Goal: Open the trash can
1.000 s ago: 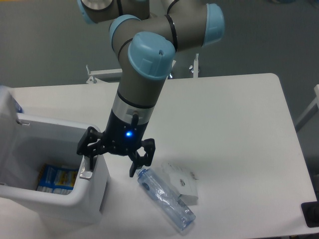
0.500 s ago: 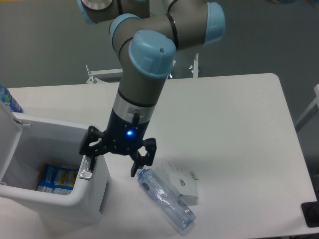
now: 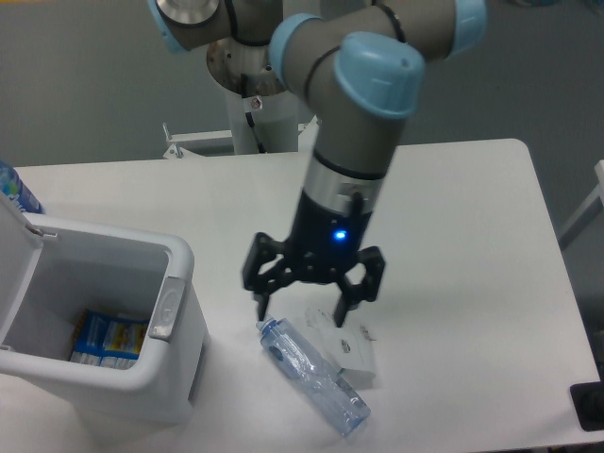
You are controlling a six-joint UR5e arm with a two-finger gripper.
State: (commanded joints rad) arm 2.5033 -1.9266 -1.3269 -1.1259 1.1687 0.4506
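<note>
From my screen the trash can (image 3: 113,377) reads as smooth white plastic with a soft satin sheen, its grey latch (image 3: 162,308) a duller plastic. Inside I see packaging (image 3: 106,337) printed in blue and yellow — possibly glossy card or film, though it is too small for me to tell. The table (image 3: 472,245) looks matt white and smooth. The bottle (image 3: 311,377) is clear, shiny plastic, faintly blue. The white packet (image 3: 351,345) beside it looks like paper or thin card. My gripper (image 3: 304,304) is matt black — its arm (image 3: 354,156) shows grey satin metal with glossy light-blue caps.
</note>
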